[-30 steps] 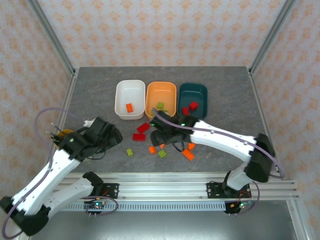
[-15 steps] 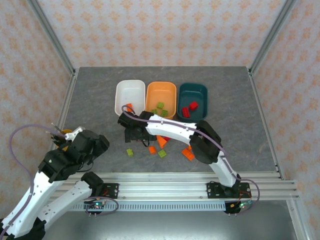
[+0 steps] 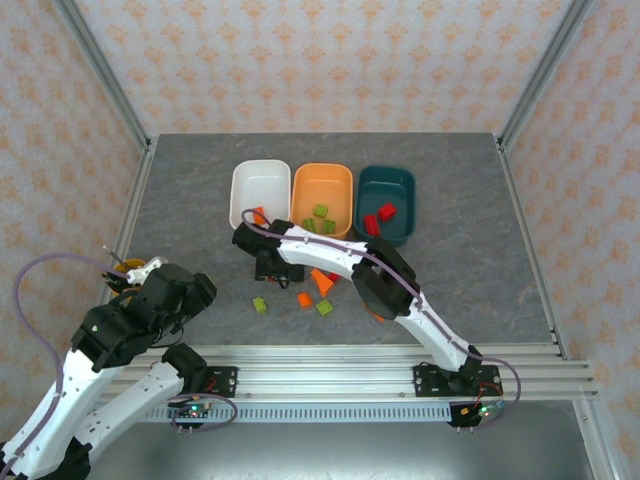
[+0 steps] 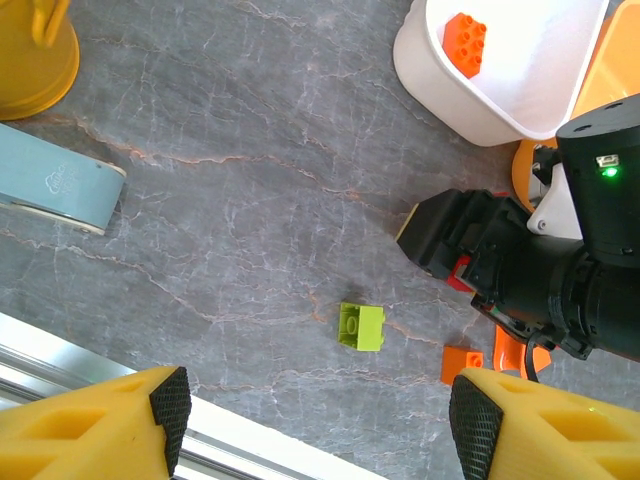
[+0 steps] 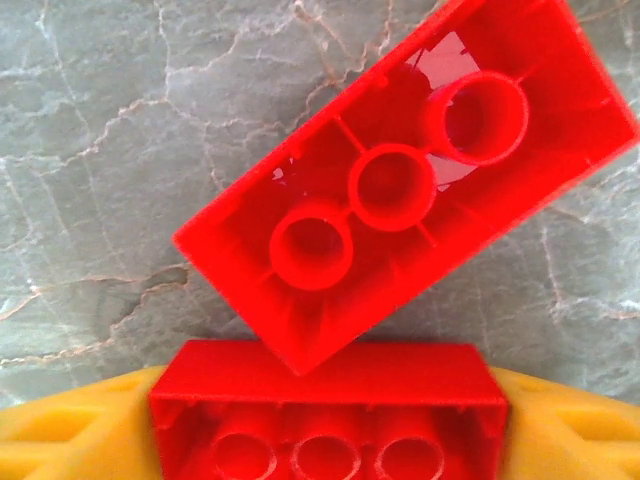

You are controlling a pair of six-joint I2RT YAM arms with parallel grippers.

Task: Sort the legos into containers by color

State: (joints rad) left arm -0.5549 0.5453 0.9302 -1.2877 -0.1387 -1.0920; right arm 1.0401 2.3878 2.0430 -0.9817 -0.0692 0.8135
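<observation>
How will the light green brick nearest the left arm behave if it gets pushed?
The light green brick looks like hard, blocky plastic, so it should stay stiff and slide, not roll. It is small and the table looks smooth, so it is probably light and may skid or spin from an off-centre push.

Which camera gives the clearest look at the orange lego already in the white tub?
The left wrist view: the orange lego lies close up in the white tub, studs distinct. The top external view shows it as a small orange patch at the tub's near end.
</observation>
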